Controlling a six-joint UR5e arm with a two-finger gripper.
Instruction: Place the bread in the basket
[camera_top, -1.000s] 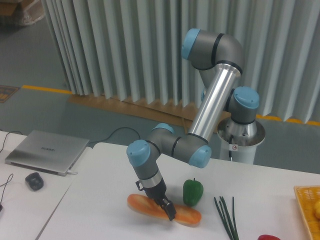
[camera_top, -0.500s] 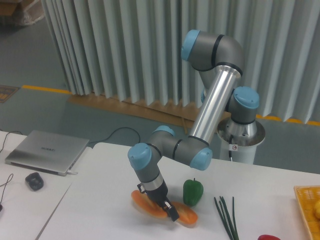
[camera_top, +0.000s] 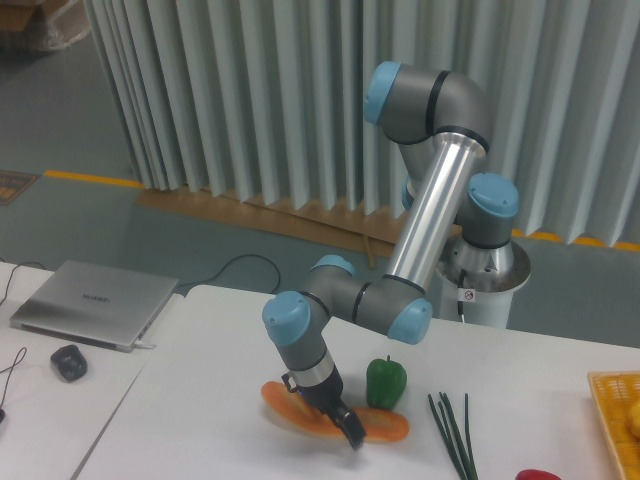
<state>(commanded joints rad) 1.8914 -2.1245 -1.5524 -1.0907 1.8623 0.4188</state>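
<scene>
White worktop (camera_top: 220, 380) bearing everything, yellow basket (camera_top: 615, 410) cut off at far right edge, bread (camera_top: 300, 415) lying left of green pepper (camera_top: 386, 383), well apart from basket, tool (camera_top: 350, 432) open at bread's middle, green stalks (camera_top: 452, 432) right of pepper.

green pepper (camera_top: 386, 383), green stalks (camera_top: 450, 432), laptop (camera_top: 93, 303), mouse (camera_top: 68, 362)

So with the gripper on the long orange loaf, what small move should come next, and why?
Probably lift a little higher: the gripper is open at the long orange baguette-shaped loaf low over the white table, and the yellow lattice basket sits far to its side.
</scene>
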